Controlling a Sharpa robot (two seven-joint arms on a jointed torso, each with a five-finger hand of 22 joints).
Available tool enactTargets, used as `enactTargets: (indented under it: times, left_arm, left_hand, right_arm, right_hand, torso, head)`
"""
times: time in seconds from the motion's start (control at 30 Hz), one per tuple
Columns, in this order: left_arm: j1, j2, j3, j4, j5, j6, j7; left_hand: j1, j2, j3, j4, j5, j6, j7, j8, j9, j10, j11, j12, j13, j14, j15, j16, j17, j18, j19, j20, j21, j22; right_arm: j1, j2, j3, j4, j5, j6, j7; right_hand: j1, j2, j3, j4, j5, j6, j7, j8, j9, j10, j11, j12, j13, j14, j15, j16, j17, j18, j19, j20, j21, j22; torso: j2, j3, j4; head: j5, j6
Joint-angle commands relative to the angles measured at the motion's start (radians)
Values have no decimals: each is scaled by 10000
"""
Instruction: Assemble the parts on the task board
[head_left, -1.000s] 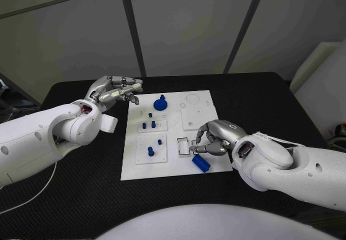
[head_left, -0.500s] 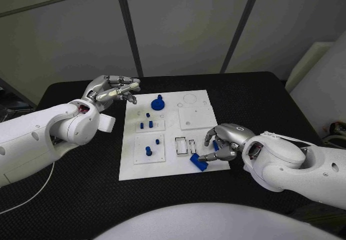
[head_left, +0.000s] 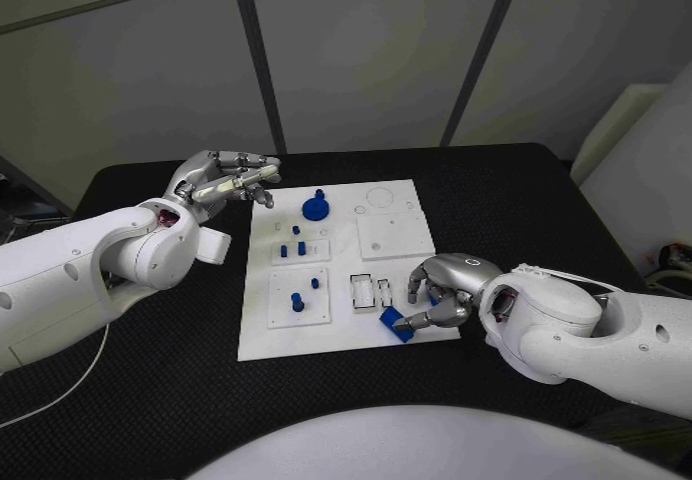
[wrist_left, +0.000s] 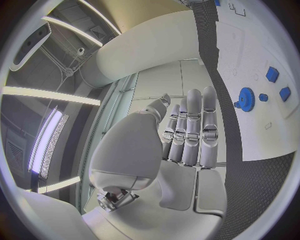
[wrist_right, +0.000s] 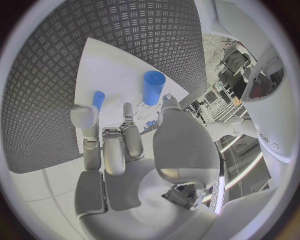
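Head view: task board unlabelled.

Dim, even light; ceiling strip lamps glare; wrist views bend edges.

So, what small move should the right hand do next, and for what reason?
Probably close the right hand on the blue block lying near the task board's front edge. Its fingers sit right beside the block, but I cannot tell if they grip it yet.
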Motion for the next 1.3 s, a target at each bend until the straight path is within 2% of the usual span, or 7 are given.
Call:
enactTargets:
  times: [0.03, 0.2, 0.33, 0.63, 0.87, 1.03, 1.3]
  left_arm:
    - [12, 12, 4, 0, 20, 71, 17]
    - [12, 12, 4, 26, 19, 27, 38]
    - [11, 19, 4, 38, 19, 28, 52]
    - [11, 4, 4, 30, 18, 38, 64]
    - [11, -11, 4, 22, 18, 40, 68]
    - [11, -14, 4, 20, 18, 41, 70]
    - [10, -4, 4, 6, 18, 49, 71]
  left_hand:
    - [53, -36, 2, -55, 13, -49, 33, -5, -16, -86, 13, 57, 11, -38, 55, -51, -6, -38, 81, 21, -62, -10]
    - [61, -36, 4, -60, 14, -49, 33, -5, -16, -86, 13, 59, 10, -39, 54, -51, -6, -38, 82, 20, -62, -10]
    - [61, -36, 4, -60, 14, -49, 33, -5, -16, -86, 13, 59, 10, -39, 54, -51, -6, -38, 82, 20, -62, -10]
    - [67, -35, 6, -64, 14, -48, 35, -3, -16, -87, 14, 61, 10, -39, 54, -51, -6, -38, 83, 19, -62, -10]
    - [67, -35, 6, -64, 14, -48, 35, -3, -16, -87, 14, 61, 10, -39, 54, -51, -6, -38, 83, 19, -62, -10]
    - [67, -35, 6, -64, 14, -48, 35, -3, -16, -87, 14, 61, 10, -39, 54, -51, -6, -38, 83, 19, -62, -10]
    - [67, -35, 6, -64, 14, -48, 35, -3, -16, -87, 14, 61, 10, -39, 54, -51, -6, -38, 83, 19, -62, -10]
  right_arm:
    - [5, 85, -8, -69, 12, 264, 53]
    - [-9, 249, -30, -208, -6, 414, 31]
    - [-16, 353, -48, -287, -19, 444, 27]
    - [-22, 476, -63, -345, -100, 548, 46]
    - [-23, 516, -68, -340, -111, 770, 111]
    - [-23, 538, -70, -393, -125, 1003, 116]
    - [-22, 656, -71, -570, -519, 1164, 143]
  right_hand:
    - [29, 151, 84, 6, -239, 128, -33, 131, 29, 62, -93, 124, 707, 910, -94, 43, 2066, -165, 87, -60, 65, 97]
    - [136, 388, 179, -17, -1018, 226, -107, 305, 67, 125, -162, 190, 796, 929, -157, 86, 2148, -189, 145, -125, 146, 216]
    - [189, 472, 195, -27, -1261, 234, -124, 368, 79, 133, -177, 194, 809, 931, -168, 90, 2156, -193, 156, -141, 161, 238]
    - [297, 576, 226, -48, -1350, 269, -143, 439, 97, 136, -193, 193, 816, 932, -182, 92, 2163, -193, 152, -151, 157, 235]
    - [439, 807, 212, -119, -1674, 296, -173, 550, 122, 152, -219, 205, 842, 934, -204, 94, 2170, -197, 160, -173, 170, 262]
    - [706, 1038, 154, -405, -2121, 346, -211, 668, 150, 173, -253, 216, 871, 935, -234, 97, 2180, -204, 177, -200, 189, 300]
    - [1280, 1316, 139, -976, -1855, 381, -226, 723, 139, 202, -271, 227, 905, 935, -252, 93, 2180, -210, 187, -221, 201, 333]
  torso:
    - [11, 6, 0]
    - [6, -2, 8]
    - [5, 2, 6]
    - [-5, -1, 13]
    - [-8, -1, 8]
    - [-7, -3, 13]
    - [-15, -3, 21]
  head:
    - [-7, -27]
    - [-25, -84]
    - [-11, -113]
    - [-9, -146]
    - [6, -146]
    - [2, -146]
    - [-2, -146]
